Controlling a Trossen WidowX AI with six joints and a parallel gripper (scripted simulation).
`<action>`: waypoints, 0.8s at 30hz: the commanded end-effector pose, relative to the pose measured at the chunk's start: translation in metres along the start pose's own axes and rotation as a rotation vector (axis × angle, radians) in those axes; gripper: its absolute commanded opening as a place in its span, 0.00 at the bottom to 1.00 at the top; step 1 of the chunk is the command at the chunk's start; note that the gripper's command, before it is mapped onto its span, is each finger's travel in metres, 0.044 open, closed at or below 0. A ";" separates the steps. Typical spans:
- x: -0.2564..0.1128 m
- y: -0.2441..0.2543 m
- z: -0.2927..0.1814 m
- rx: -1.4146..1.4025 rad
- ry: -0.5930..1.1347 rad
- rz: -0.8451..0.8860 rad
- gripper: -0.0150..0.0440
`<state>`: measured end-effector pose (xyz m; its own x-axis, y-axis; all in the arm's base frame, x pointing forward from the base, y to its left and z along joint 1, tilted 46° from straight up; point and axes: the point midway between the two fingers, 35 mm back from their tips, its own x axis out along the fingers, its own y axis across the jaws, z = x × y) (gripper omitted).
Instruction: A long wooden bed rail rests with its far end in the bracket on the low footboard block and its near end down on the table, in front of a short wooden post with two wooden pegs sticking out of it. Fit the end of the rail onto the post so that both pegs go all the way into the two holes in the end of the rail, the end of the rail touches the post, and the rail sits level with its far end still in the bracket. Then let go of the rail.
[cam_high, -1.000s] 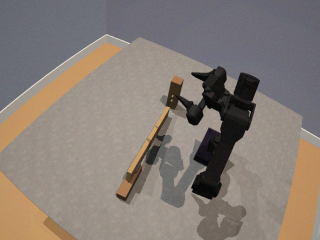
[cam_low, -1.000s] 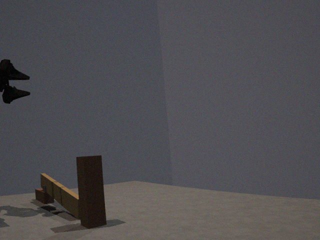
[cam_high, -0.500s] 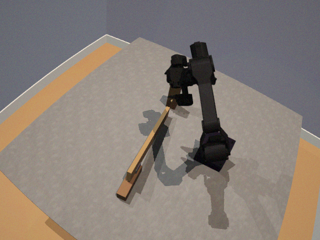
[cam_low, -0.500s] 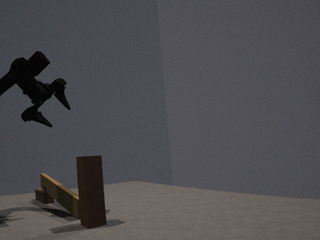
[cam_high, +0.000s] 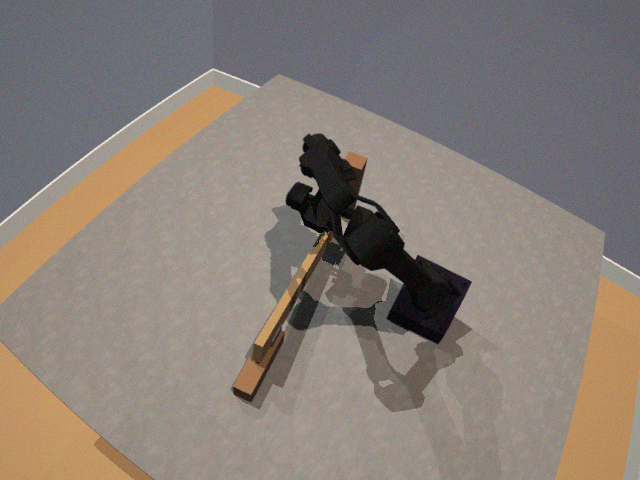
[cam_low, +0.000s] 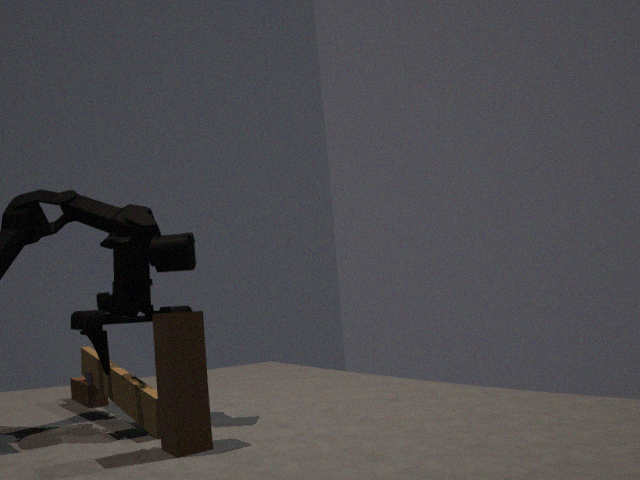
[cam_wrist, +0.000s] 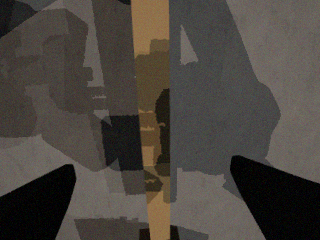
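Note:
The long light-wood rail slopes from the low footboard block down to the table. Its far end sits in the bracket. Its near end is low, in front of the upright brown post, and the post partly hides it in the exterior view. Any gap to the post is hidden. The pegs and holes cannot be made out. My gripper is open and empty, pointing down above the rail's near part, with one finger on each side of it in the wrist view.
The arm's dark base stands on the grey table top to the right of the rail in the top view. The arm reaches over and hides part of the post there. The post rises beside the gripper. Arm shadows cross the rail and table.

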<state>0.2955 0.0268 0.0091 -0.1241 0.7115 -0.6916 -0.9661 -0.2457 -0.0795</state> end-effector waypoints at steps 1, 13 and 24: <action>-0.001 -0.001 -0.009 -0.019 0.010 -0.001 1.00; 0.016 -0.003 -0.010 -0.019 0.012 -0.001 1.00; 0.034 -0.003 -0.010 -0.019 0.012 -0.001 1.00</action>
<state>0.3002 0.0417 -0.0165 -0.1120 0.6995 -0.7058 -0.9589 -0.2624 -0.1079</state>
